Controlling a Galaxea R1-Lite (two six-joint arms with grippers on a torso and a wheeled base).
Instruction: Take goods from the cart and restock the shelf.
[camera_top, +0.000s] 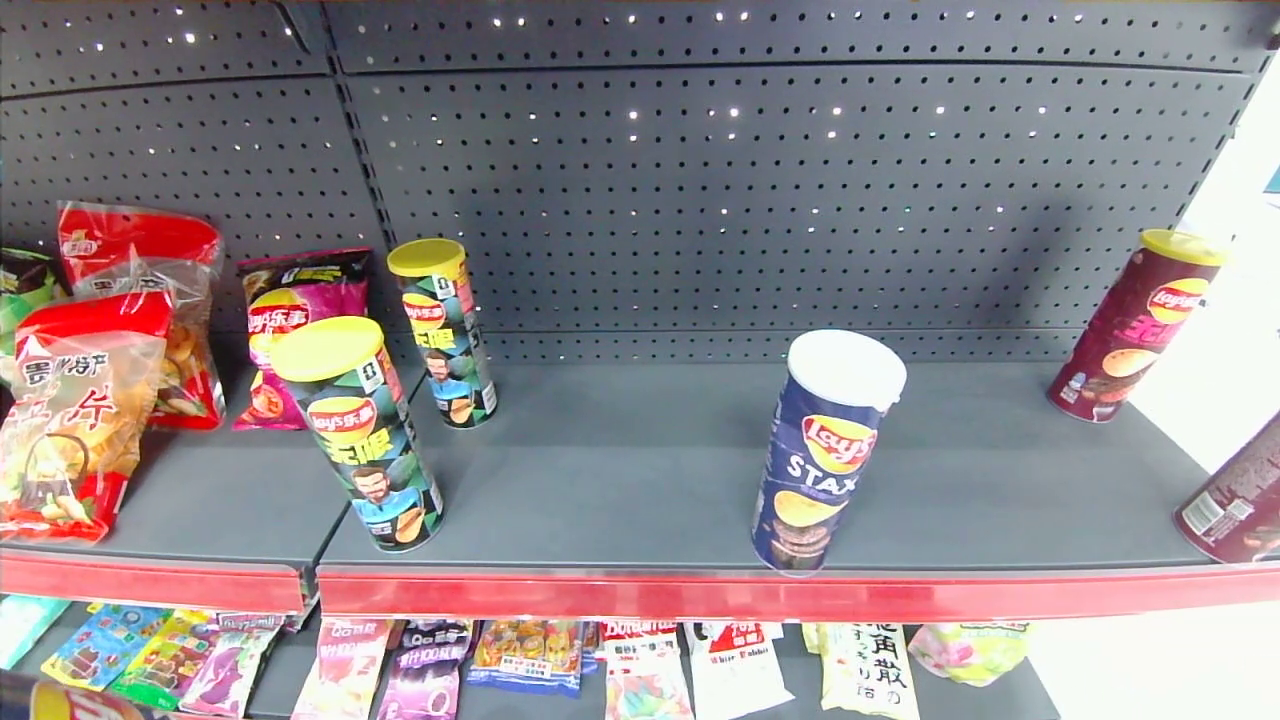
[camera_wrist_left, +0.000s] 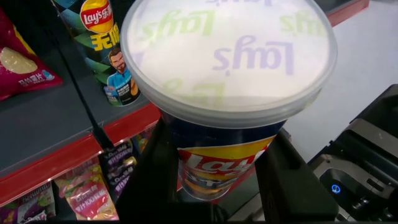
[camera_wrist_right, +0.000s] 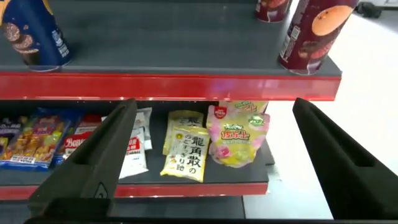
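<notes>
My left gripper (camera_wrist_left: 221, 190) is shut on a dark blue chips can with a white lid (camera_wrist_left: 230, 56), held tipped in front of the shelf's red front edge (camera_wrist_left: 56, 165). My right gripper (camera_wrist_right: 214, 168) is open and holds nothing, level with the lower shelf's snack packets (camera_wrist_right: 186, 149). On the grey shelf (camera_top: 620, 470) a matching blue can (camera_top: 825, 450) stands near the front edge. Two teal cans with yellow lids (camera_top: 365, 435) (camera_top: 445, 335) stand at the left. Two dark red cans (camera_top: 1135, 325) (camera_top: 1235, 500) stand at the right end.
Bags of snacks (camera_top: 80, 420) (camera_top: 295, 330) fill the shelf's left section. A pegboard back wall (camera_top: 760, 200) rises behind. Bare shelf lies between the teal cans and the blue can. The lower shelf holds several packets (camera_top: 640, 665). White floor (camera_top: 1220, 380) lies past the right end.
</notes>
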